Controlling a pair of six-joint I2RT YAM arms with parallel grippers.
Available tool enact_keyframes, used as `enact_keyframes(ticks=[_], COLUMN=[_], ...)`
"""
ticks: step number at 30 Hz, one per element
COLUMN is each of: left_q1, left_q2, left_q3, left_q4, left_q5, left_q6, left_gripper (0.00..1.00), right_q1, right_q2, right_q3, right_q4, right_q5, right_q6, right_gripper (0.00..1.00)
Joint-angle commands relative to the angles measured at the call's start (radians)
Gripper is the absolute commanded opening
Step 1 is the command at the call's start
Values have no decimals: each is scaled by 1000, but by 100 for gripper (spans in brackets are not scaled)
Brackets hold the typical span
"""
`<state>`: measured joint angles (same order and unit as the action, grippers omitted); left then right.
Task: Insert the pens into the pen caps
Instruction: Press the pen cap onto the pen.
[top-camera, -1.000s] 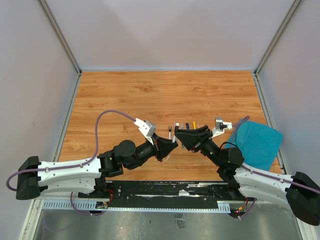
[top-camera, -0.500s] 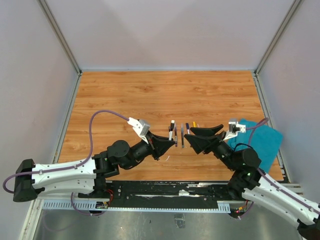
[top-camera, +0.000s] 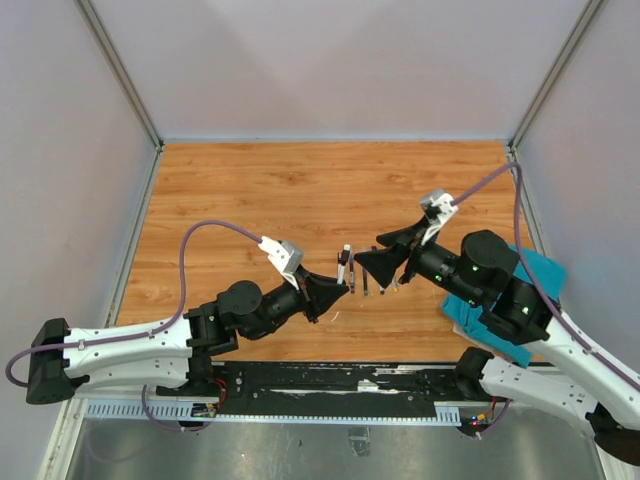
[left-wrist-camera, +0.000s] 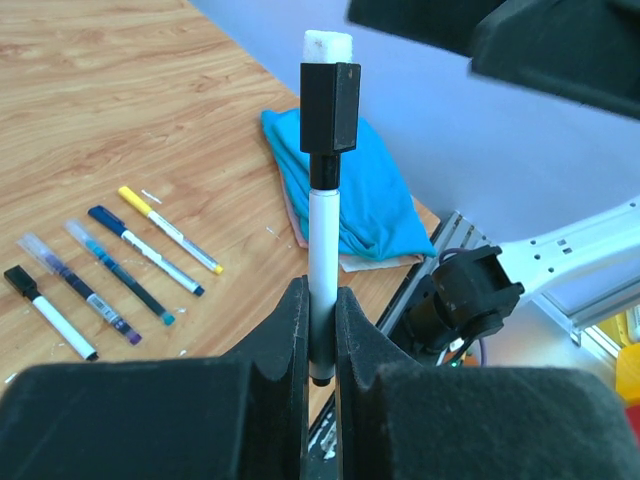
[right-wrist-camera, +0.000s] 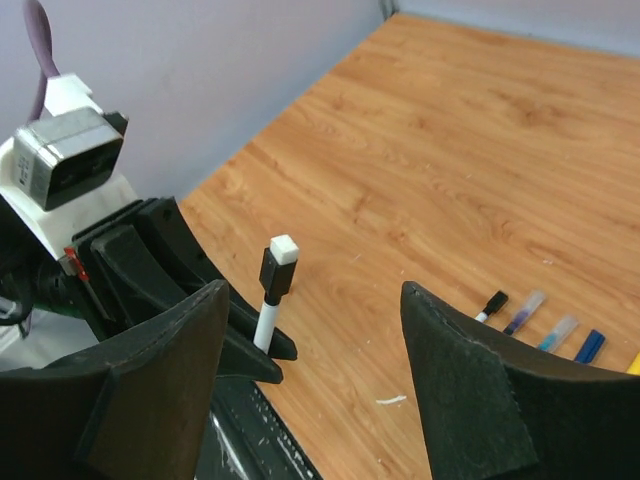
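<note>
Backing away, right gripper (top-camera: 375, 255) has its jaws wide open, holding nothing. Opposite, left gripper (left-wrist-camera: 320, 300) is clamping a capped white marker (left-wrist-camera: 322, 230) upright.

Bench (top-camera: 300, 190) is orange-brown w/ wood grain. Held pen (left-wrist-camera: 322, 250): wht barrel, blk cap, wht end plug. Left pincer (left-wrist-camera: 320, 335) & right pincer (right-wrist-camera: 312, 300) are both matte blk. Cloth (left-wrist-camera: 350, 200) is teal, w/ a pinkish edge underneath. Yellow-tipped pen (left-wrist-camera: 170, 228) has a wht barrel; dark-blue pen (left-wrist-camera: 147, 251) a wht lower half; teal-tipped pen (left-wrist-camera: 120, 272) is clear-ish; purple pen (left-wrist-camera: 80, 290) has a clear cap; blk-capped pen (left-wrist-camera: 50, 313) a wht barrel. Cable (top-camera: 215, 225) is purple; walls (top-camera: 320, 70) pale grey.
</note>
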<state>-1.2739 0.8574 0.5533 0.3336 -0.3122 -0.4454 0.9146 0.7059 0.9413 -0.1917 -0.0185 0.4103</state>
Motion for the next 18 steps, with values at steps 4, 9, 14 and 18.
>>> enact_keyframes(ticks=[4,9,14,18], left_q1=[-7,-7,-7,-7], left_q2=[11,17,13,13], left_q3=[8,8,2,2], left_q4=[14,24,43,48], left_q5=[24,42,68,83], left_q6=[19,20,26,29], left_gripper=[0,0,0,0], right_q1=[-3,-3,-3,-3], right_q2=[90,122,133,135], right_q3=[57,48,16,5], right_q4=[37,80,125,138], right_q5=[-189,-209,-210,-207], right_q6=[3,42,78,97], right_gripper=[68,63,53,42])
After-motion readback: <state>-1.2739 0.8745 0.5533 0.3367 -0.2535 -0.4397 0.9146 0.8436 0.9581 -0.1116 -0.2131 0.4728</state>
